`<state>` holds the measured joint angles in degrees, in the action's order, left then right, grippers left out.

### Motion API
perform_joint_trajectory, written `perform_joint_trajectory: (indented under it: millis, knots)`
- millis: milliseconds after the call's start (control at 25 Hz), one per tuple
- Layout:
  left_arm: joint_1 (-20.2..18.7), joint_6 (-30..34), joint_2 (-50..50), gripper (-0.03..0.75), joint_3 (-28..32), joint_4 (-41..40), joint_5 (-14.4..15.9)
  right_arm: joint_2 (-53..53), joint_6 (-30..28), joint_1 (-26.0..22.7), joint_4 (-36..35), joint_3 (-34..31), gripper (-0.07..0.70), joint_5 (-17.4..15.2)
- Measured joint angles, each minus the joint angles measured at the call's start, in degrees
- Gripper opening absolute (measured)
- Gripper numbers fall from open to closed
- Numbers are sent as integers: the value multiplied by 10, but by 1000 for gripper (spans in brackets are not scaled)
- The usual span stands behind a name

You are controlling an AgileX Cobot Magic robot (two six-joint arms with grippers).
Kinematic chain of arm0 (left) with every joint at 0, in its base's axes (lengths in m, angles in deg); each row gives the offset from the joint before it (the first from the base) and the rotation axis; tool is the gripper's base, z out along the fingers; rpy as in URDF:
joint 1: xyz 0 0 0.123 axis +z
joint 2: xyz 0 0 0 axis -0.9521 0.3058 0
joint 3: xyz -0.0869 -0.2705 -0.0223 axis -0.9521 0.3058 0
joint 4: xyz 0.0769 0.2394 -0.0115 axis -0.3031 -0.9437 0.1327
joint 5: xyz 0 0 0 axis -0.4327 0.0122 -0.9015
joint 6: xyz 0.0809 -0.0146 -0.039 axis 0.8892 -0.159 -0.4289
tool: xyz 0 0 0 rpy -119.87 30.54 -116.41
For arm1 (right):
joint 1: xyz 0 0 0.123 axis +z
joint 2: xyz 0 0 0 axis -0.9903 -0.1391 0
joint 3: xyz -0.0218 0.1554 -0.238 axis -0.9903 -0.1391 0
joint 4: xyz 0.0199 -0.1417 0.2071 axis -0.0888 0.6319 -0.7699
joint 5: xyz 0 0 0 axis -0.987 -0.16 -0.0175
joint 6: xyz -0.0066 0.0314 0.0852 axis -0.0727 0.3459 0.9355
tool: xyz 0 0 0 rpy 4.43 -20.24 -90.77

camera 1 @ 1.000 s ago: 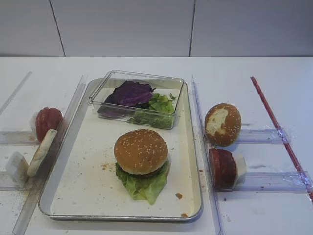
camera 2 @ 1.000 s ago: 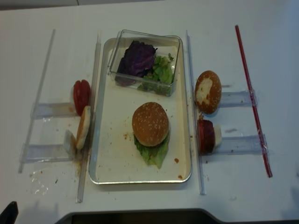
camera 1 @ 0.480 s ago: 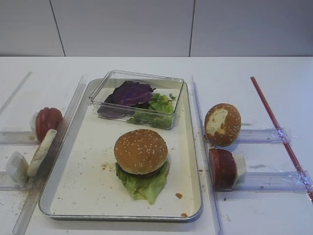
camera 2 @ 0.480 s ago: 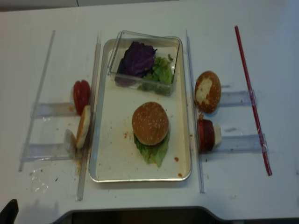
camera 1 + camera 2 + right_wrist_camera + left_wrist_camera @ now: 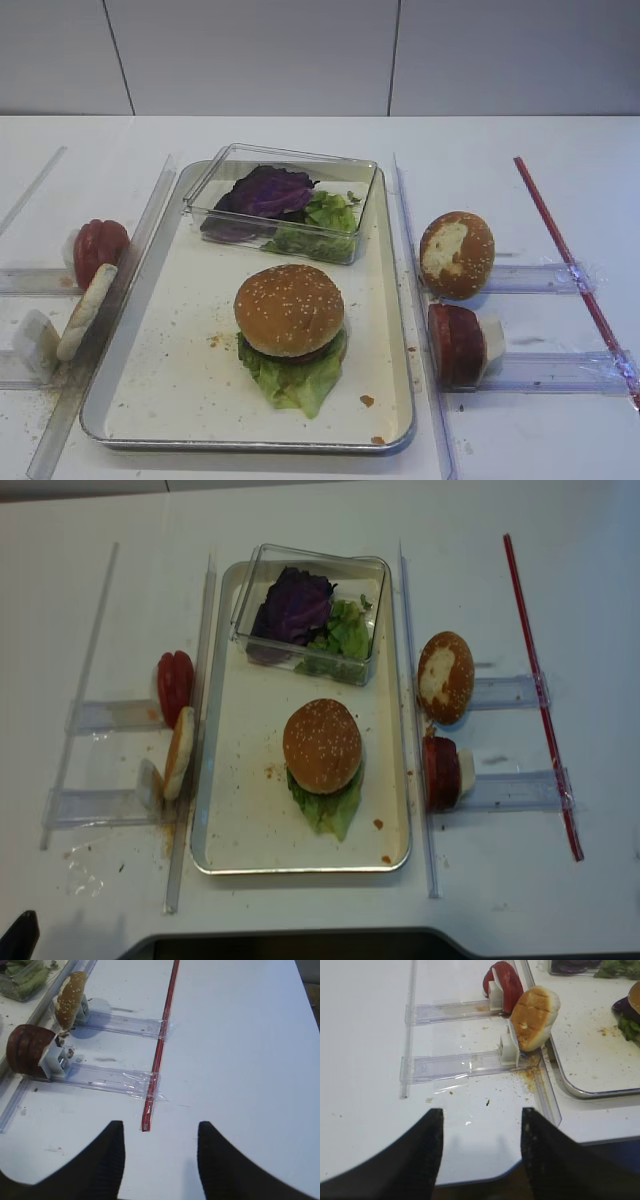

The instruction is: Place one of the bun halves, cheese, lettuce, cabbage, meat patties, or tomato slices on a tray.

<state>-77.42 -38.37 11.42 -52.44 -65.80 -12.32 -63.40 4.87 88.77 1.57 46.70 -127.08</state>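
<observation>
The silver tray (image 5: 150, 400) holds a stack topped by a sesame bun half (image 5: 289, 308) over a dark patty edge and lettuce (image 5: 292, 382). A clear box (image 5: 362, 215) at the tray's far end contains purple cabbage (image 5: 268, 190) and more lettuce (image 5: 322, 213). Only a fingertip of my left gripper shows in the high views. In the right wrist view my right gripper (image 5: 160, 1125) stands open over bare table, empty. My left gripper (image 5: 480, 1110) is open and empty at the table's front edge, short of a bun half (image 5: 532, 1017) and the tomato slices (image 5: 507, 982) standing in holders.
Right of the tray, a bun half with a pale patch (image 5: 456, 254) and dark red-brown slices (image 5: 455, 343) stand on clear plastic holders. A red strip (image 5: 570, 265) runs along the table at the far right. Clear rails (image 5: 418, 300) flank the tray.
</observation>
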Motion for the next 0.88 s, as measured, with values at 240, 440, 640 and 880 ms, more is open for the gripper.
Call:
perform_joint_trajectory:
  millis: [240, 440, 640, 880]
  knots:
    - [0, 0, 0, 341, 0, 0, 0, 0, 0, 0, 0, -7, 360, 10]
    - [0, 0, 0, 341, 0, 0, 0, 0, 0, -1, 0, -7, 355, 10]
    - [0, 0, 0, 341, 0, 0, 0, 0, 12, -1, 0, -8, 354, 11]
    - [0, 0, 0, 341, 0, 0, 0, 0, 15, -2, 0, -8, 461, 12]
